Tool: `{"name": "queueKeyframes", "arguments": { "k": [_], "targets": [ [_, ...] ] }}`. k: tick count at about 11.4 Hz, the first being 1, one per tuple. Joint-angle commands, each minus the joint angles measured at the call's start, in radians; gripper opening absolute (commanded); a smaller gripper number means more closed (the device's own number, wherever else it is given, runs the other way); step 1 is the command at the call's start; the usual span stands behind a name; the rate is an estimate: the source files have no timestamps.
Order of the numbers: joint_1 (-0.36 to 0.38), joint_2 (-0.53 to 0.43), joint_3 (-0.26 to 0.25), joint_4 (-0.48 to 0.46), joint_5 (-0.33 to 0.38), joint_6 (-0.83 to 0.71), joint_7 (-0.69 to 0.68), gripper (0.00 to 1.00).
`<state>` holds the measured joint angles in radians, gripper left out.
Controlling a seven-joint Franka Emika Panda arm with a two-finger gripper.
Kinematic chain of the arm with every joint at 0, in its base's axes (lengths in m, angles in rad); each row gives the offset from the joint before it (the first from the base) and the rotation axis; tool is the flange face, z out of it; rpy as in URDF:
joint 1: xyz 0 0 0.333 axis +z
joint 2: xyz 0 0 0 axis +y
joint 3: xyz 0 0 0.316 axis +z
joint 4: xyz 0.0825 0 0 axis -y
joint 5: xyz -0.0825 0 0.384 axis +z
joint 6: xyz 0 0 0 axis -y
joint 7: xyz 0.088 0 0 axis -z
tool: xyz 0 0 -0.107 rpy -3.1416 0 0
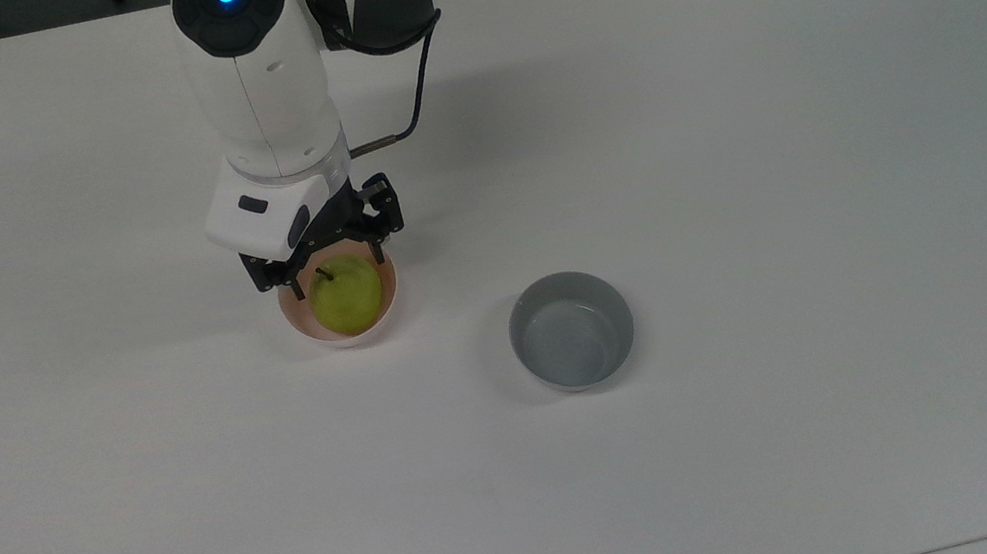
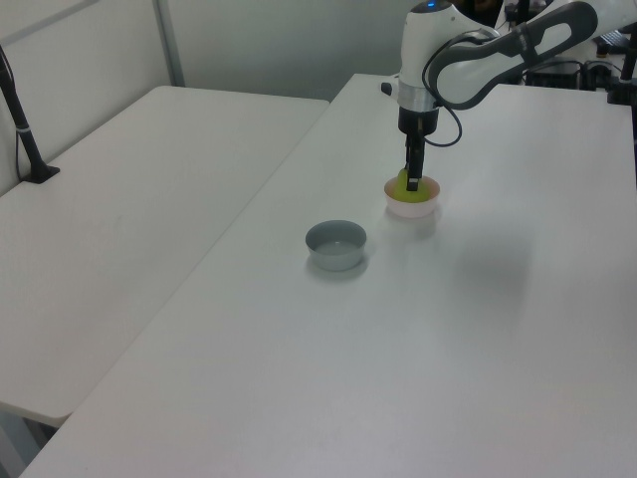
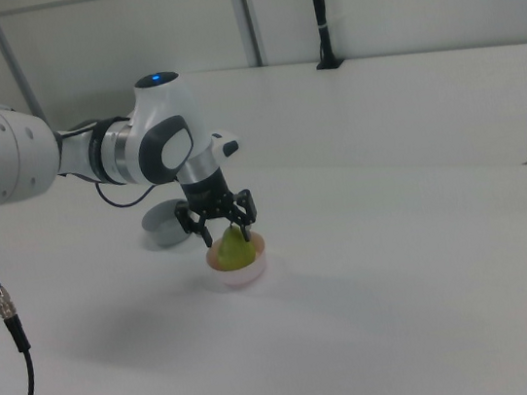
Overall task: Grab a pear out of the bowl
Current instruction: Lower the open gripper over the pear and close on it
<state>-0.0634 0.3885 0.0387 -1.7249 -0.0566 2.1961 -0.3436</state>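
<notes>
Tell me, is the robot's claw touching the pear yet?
Cannot tell. In the top view the open gripper has a finger on each side of the pear in the bowl, but no clear contact or gap shows.

Arm (image 1: pixel 260 74) reaches in from top view's upper edge, last link approx. vertical, wrist pointing straight down. Blue status LED lit on top of the link. Black cable loops from wrist back toward the arm body. Gripper (image 1: pixel 335 269) (image 3: pixel 227 234) (image 2: pixel 411 182) low, black fingers spread apart, one each side of a gap, tips pointing down. In right view the arm comes from the right view's left, elbow bent, forearm running across then dropping to the wrist. Fingers not closed on anything.
</notes>
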Motion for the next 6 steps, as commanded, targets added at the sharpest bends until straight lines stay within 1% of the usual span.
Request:
{"name": "queueKeyframes", "arguments": {
  "k": [1, 2, 3, 4, 6],
  "targets": [
    [0.013, -0.004, -0.01, -0.036, -0.015, 0.048, -0.003, 0.41],
    [0.011, -0.004, -0.01, -0.041, -0.016, 0.066, -0.003, 0.25],
    [0.011, -0.004, -0.01, -0.045, -0.016, 0.073, -0.003, 0.11],
    [0.011, -0.005, -0.01, -0.045, -0.016, 0.073, -0.003, 0.05],
    [0.01, -0.007, -0.01, -0.045, -0.016, 0.071, -0.003, 0.04]
  ]
}}
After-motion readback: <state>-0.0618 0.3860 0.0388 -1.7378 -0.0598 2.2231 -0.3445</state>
